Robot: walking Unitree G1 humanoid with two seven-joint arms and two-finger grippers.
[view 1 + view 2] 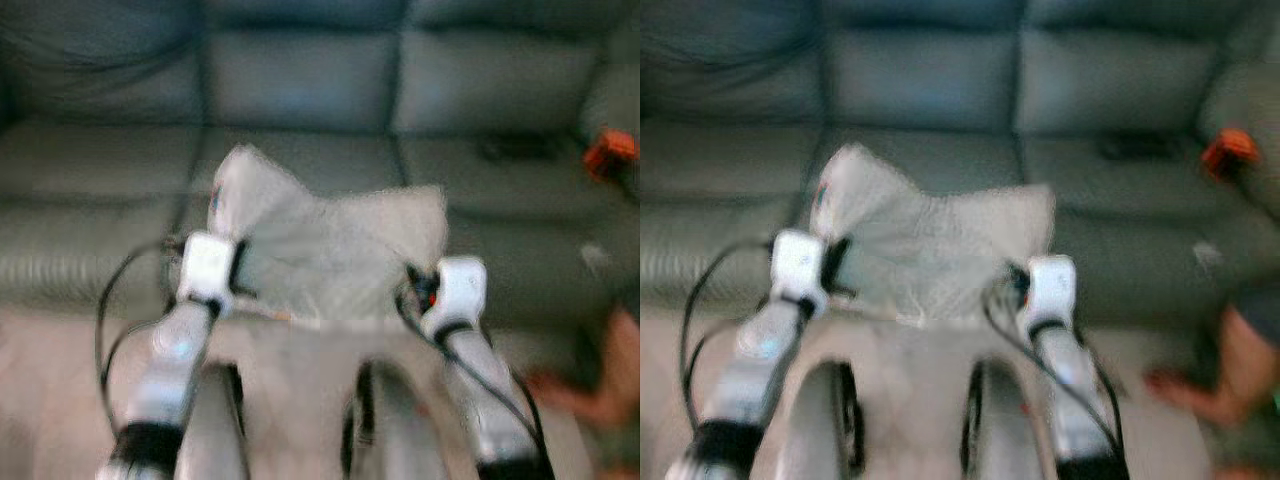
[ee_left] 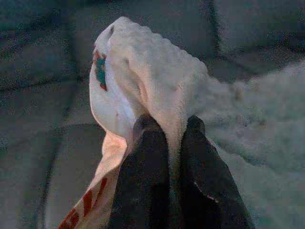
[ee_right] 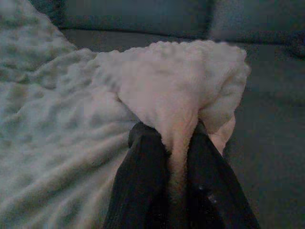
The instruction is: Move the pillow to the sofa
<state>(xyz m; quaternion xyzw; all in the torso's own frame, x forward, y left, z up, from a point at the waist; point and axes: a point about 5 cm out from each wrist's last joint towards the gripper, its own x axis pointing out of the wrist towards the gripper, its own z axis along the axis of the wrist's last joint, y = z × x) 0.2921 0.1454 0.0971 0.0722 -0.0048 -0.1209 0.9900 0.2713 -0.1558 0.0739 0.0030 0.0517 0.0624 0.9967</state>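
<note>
Pillow (image 1: 330, 250), pale and fuzzy, hangs between the two arms just in front of the sofa (image 1: 300, 90), its upper part overlapping the front edge of the seat cushions in the blurred head views. The left tool (image 2: 172, 131) is clamped on the left side edge of the pillow, below the upper corner, fabric squeezed between its two black fingers (image 2: 147, 162), with a small red and teal tag and some red markings on the cover beside that corner. The right tool (image 3: 180, 133) is clamped on the right side edge, below the other upper corner, a fold of the fleecy cover pinched between its fingers (image 3: 143, 167). The sofa is grey-green, with a row of back cushions behind the pillow. Toward the sofa's right end, well apart from the pillow, lies a small orange object (image 1: 610, 152), and a dark object (image 1: 515, 150) sits on the seat near it. At the floor by the sofa's right front, a person's bare foot (image 1: 1185, 392) shows.
</note>
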